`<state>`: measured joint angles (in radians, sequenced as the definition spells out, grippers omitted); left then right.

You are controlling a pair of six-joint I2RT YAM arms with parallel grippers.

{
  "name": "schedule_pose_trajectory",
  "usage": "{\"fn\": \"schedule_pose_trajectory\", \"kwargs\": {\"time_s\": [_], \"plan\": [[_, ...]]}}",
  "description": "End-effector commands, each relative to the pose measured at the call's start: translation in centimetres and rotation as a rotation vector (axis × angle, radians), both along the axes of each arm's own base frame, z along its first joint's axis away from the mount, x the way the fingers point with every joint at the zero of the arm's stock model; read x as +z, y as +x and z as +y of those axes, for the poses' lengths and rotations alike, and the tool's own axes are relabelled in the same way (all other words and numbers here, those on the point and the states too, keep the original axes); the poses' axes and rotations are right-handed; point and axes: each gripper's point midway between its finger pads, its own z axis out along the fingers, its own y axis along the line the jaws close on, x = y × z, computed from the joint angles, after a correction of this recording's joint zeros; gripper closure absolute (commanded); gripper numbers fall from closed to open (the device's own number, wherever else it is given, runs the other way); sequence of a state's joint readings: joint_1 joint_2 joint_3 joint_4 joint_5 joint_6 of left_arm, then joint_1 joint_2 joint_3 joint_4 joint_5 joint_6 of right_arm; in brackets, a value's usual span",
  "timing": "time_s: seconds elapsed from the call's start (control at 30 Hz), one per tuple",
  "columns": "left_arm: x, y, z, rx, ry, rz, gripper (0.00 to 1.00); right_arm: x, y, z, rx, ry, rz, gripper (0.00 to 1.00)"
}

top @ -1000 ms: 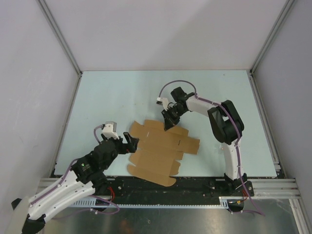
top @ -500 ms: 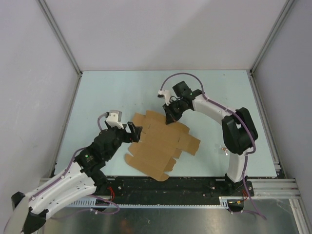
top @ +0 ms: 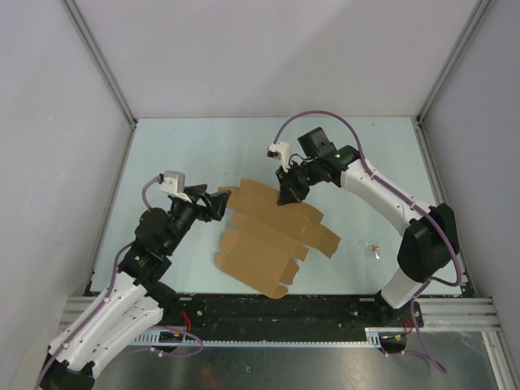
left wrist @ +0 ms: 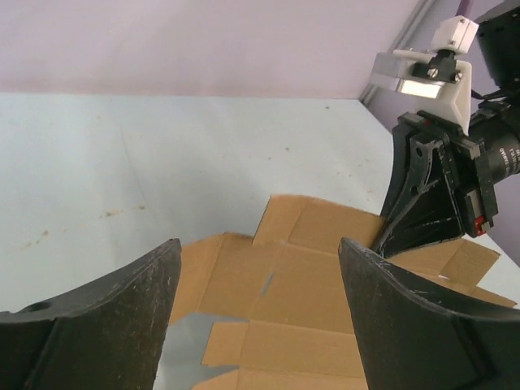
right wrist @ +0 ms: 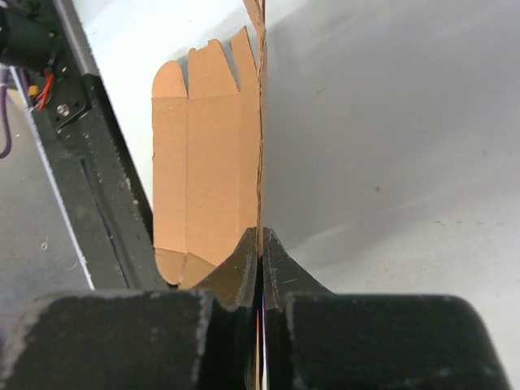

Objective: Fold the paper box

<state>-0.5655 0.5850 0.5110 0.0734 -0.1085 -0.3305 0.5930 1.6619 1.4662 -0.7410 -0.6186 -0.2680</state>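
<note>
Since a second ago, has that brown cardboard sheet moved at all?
Yes. The paper box has shifted away from the black front rail, toward the back wall.

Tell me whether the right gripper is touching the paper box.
Touching: the right wrist view shows the right gripper clamped shut on an edge of the paper box.

We see a brown thin-cardboard die-cut paper box (top: 268, 236) unfolded: one flat, creased sheet with tabs and flaps, spread near the front of the pale blue table (top: 179, 154), its far edge raised.
</note>
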Motion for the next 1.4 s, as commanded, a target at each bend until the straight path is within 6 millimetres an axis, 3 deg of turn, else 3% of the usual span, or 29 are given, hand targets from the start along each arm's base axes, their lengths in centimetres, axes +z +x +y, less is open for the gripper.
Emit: {"fn": "schedule_pose_trajectory", "kwargs": {"time_s": [0.0,0.2,0.5,0.73,1.1,1.37], "plan": [[2.3,-0.4,-1.8,-0.146,-0.016,-0.101,0.16,2.3,-3.8,-0.1,0.102,0.038,0.014,1.0],[2.5,-1.4,-3.5,-0.273,-0.004,-0.112,0.14,4.7,-6.0,-0.2,0.157,0.091,-0.005,1.0],[2.2,-3.1,-4.9,-0.399,-0.009,-0.105,0.18,5.8,-6.5,-0.6,0.164,0.108,-0.029,1.0],[2.5,-3.2,-6.2,-0.474,-0.002,-0.098,0.32,6.1,-6.4,-0.4,0.161,0.122,-0.032,1.0],[3.5,-2.9,-6.8,-0.502,0.015,-0.114,0.45,6.3,-6.2,-0.2,0.139,0.121,-0.042,1.0],[4.1,-2.6,-7.4,-0.534,0.03,-0.12,0.64,6.6,-6.3,0.1,0.142,0.128,-0.048,1.0]]}}
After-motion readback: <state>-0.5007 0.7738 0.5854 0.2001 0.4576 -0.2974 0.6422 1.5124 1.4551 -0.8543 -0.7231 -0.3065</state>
